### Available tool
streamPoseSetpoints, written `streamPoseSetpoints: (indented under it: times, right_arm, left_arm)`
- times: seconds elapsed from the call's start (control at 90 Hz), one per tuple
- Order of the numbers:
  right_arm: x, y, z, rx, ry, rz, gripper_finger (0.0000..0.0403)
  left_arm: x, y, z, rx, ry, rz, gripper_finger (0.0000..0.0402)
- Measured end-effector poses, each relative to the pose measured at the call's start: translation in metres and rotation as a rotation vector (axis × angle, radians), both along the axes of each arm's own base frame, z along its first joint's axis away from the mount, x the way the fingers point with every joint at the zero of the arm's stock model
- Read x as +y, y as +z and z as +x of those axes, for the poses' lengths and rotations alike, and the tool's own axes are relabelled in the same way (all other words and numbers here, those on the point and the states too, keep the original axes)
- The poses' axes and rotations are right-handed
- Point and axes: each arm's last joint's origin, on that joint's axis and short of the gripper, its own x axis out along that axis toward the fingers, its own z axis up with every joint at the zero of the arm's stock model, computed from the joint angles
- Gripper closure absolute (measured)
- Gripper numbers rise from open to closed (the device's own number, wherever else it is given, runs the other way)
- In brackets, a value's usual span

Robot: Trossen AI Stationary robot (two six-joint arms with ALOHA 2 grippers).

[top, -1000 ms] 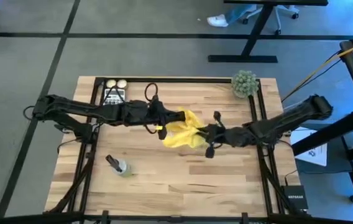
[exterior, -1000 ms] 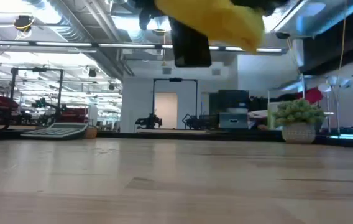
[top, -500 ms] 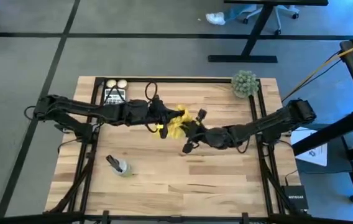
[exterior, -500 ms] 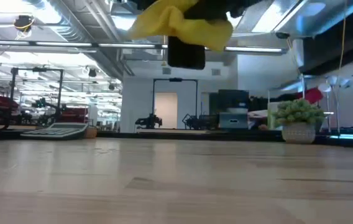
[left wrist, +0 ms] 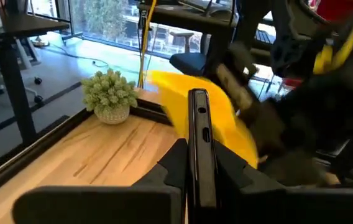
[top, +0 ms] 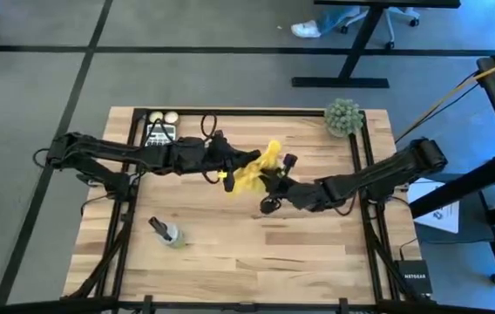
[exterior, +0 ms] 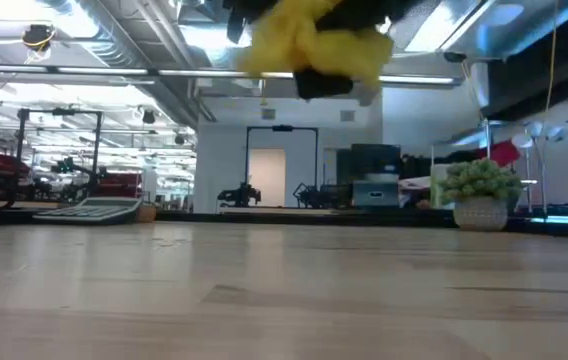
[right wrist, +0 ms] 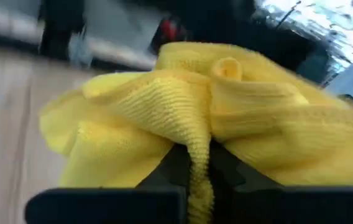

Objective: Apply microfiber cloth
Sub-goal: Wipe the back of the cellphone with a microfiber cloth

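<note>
**Yellow cloth bunched against a phone, both held above the counter**

Bright yellow, ribbed and soft, the microfiber cloth [top: 252, 172] is gathered into thick folds with a ragged outline; sits just above the centre of the high frame, between the two arms, and at top centre of the low frame [exterior: 309, 40], well clear of the wooden counter [top: 230, 240].

Seen from above: both arms meeting mid-counter, a calculator [top: 158, 133] in the upper left corner, a small green plant [top: 342, 117] in the upper right, a small object [top: 166, 231] lying at lower left. Seen only from the low camera: open air under the cloth, and a dark shape [exterior: 324, 82] hanging just beneath its folds. Seen only from the left wrist: a black smartphone [left wrist: 200, 144] standing on edge, the cloth [left wrist: 204, 118] spread directly behind it and touching it. Seen only from the right wrist: the weave close up [right wrist: 214, 106], one fold drawn down between the fingers.

Left gripper [left wrist: 199, 171]: pressed against the phone's two faces, pinching it upright. Right gripper [right wrist: 196, 167]: nearly pressed together, pinching a narrow pleat of the cloth, the remainder billowing above and to both sides.
</note>
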Motion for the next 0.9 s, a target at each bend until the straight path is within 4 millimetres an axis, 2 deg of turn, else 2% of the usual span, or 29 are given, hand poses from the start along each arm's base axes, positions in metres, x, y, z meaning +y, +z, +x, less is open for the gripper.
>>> streamPoseSetpoints:
  times: [0.056,0.156,0.278,0.367,0.489,0.678,0.811,0.9]
  right_arm:
    - [-0.002,0.004,0.002,-0.038,0.027,0.004,0.04]
    - [-0.004,-0.001,0.011,-0.061,0.052,0.014,0.04]
    - [-0.004,-0.02,0.021,-0.016,0.054,0.028,0.04]
    - [-0.003,-0.038,0.024,0.082,0.056,0.046,0.04]
    - [0.0,-0.056,0.018,0.208,0.041,0.093,0.04]
    - [0.01,-0.068,0.007,0.32,0.042,0.133,0.04]
    - [0.019,-0.071,-0.001,0.395,0.061,0.109,0.04]
    - [0.026,-0.063,-0.008,0.438,0.063,0.11,0.04]
  left_arm:
    - [0.0,0.0,0.0,0.001,-0.003,-0.004,0.0383]
    - [0.0,-0.001,0.0,0.01,-0.003,-0.004,0.0383]
    - [0.0,-0.005,0.001,0.033,0.0,-0.002,0.0383]
    - [0.0,-0.009,0.001,0.052,-0.004,0.001,0.0383]
    - [-0.001,-0.007,0.002,0.036,-0.009,0.006,0.0383]
    - [-0.001,-0.005,0.001,0.026,-0.02,0.016,0.0383]
    - [-0.002,-0.003,0.001,0.019,-0.024,0.005,0.0383]
    - [-0.002,-0.004,0.001,0.023,-0.024,0.002,0.0383]
